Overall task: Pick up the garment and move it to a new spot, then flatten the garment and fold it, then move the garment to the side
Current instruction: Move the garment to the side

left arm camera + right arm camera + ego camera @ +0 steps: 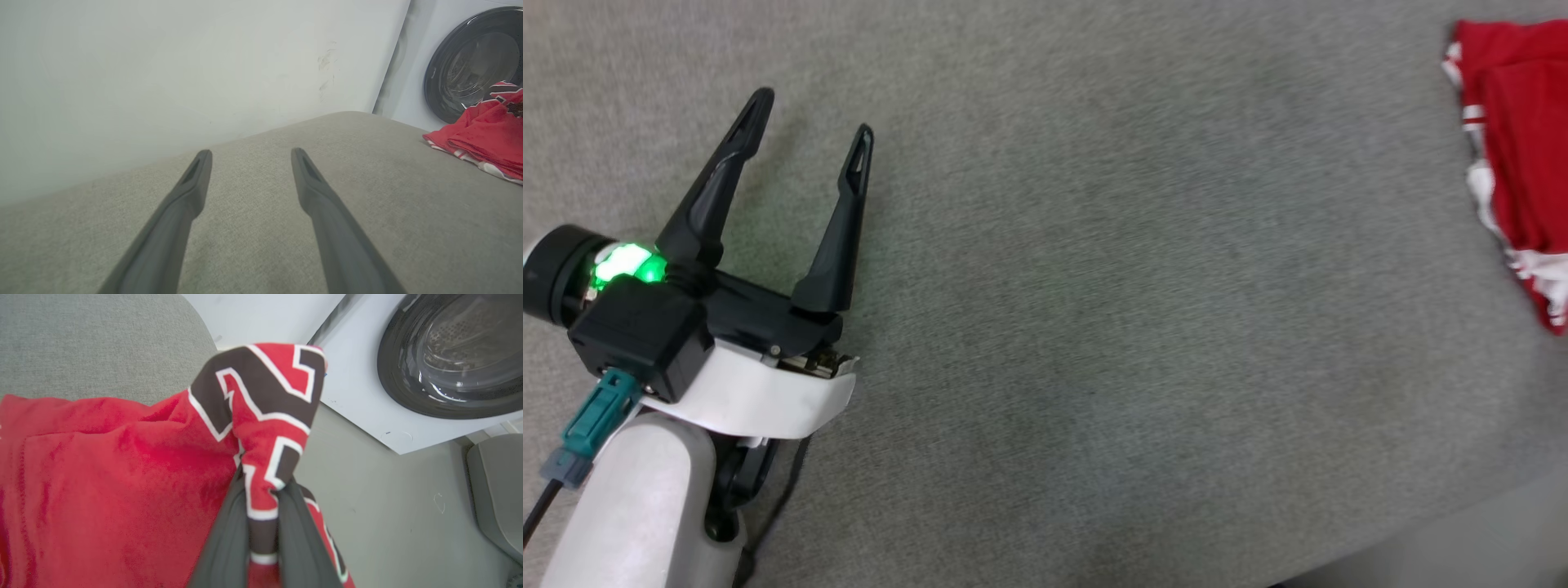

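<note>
— How is the left arm posed?
— Its pale forearm (pixel 629 506) rises from the lower left of the head view. The left gripper (pixel 812 114) is held low over the grey fabric-covered bench (pixel 1094 286), its dark fingers (pixel 715 188) spread wide with nothing between them.
— And the right?
— The right gripper (pixel 265 479) is pinched tight on a bunched fold of the red basketball-style shirt with black, white-outlined lettering (pixel 102 477). The fold is held up above the rest, which lies at the bench's right edge near the white washing machine (pixel 359 396).

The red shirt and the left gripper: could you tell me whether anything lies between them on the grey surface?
Nothing visible does: just grey surface lies between the open left gripper and the shirt, which the right gripper holds pinched.
</note>
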Robot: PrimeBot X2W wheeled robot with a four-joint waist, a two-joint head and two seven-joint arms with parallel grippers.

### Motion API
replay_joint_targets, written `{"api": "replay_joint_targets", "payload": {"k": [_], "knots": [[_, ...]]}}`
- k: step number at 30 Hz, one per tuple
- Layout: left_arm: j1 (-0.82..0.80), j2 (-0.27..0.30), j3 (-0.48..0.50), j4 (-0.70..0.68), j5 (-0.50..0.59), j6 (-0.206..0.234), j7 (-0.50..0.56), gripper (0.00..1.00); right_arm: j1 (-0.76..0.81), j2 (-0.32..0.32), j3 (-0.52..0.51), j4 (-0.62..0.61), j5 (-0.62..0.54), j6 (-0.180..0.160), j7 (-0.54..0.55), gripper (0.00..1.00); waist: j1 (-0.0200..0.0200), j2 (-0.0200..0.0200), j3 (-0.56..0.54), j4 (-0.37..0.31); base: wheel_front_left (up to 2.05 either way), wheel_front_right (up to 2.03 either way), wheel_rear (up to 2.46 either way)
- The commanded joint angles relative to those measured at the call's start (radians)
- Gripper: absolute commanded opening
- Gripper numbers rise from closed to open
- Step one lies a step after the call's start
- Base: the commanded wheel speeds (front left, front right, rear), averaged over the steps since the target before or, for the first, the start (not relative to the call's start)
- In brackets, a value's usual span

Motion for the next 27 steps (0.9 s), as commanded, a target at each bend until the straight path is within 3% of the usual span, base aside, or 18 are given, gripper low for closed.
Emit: {"api": "replay_joint_targets", "payload": {"k": [1,2,3,4,10,17,22,27], "knots": [[-0.019,0.002,-0.003,-0.006,0.003,-0.004,-0.001,1.00,-0.017,0.010,-0.017,0.004,-0.036,-0.001,-0.035,0.08,-0.0002,0.0000,0.045,0.027,0.00,0.00,0.00],[-0.026,0.002,-0.006,-0.007,0.003,-0.005,-0.003,1.00,-0.022,0.023,-0.036,0.014,-0.053,-0.001,-0.052,0.34,-0.0002,0.0000,0.053,0.032,0.00,0.00,0.00],[-0.031,0.001,-0.009,-0.006,0.004,-0.005,-0.005,1.00,-0.020,0.033,-0.055,0.032,-0.083,-0.001,-0.063,0.78,-0.0002,0.0000,0.057,0.037,0.00,0.00,0.00],[-0.034,0.000,-0.012,-0.003,0.003,-0.006,-0.006,1.00,-0.024,0.042,-0.072,0.036,-0.103,-0.001,-0.090,1.00,-0.0002,0.0000,0.060,0.041,0.00,0.00,0.00],[-0.038,-0.003,-0.014,0.027,-0.003,-0.001,-0.020,1.00,-0.028,0.088,-0.167,0.098,-0.208,-0.001,-0.150,1.00,-0.0002,0.0000,0.047,0.052,0.00,0.00,0.00],[0.018,-0.019,-0.009,0.078,-0.017,0.020,-0.053,1.00,0.015,0.127,-0.258,0.091,-0.270,-0.001,-0.210,1.00,-0.0002,0.0000,-0.055,0.056,0.00,0.00,0.00],[0.078,-0.043,-0.003,0.117,-0.033,0.048,-0.077,1.00,0.085,0.144,-0.231,0.040,-0.251,-0.001,-0.245,1.00,-0.0002,0.0000,-0.170,0.069,0.00,0.00,0.00],[0.164,-0.073,0.010,0.147,-0.045,0.091,-0.095,1.00,0.228,0.186,-0.186,-0.106,-0.208,-0.001,-0.251,1.00,-0.0002,0.0000,-0.292,0.098,0.00,0.00,0.00]]}}
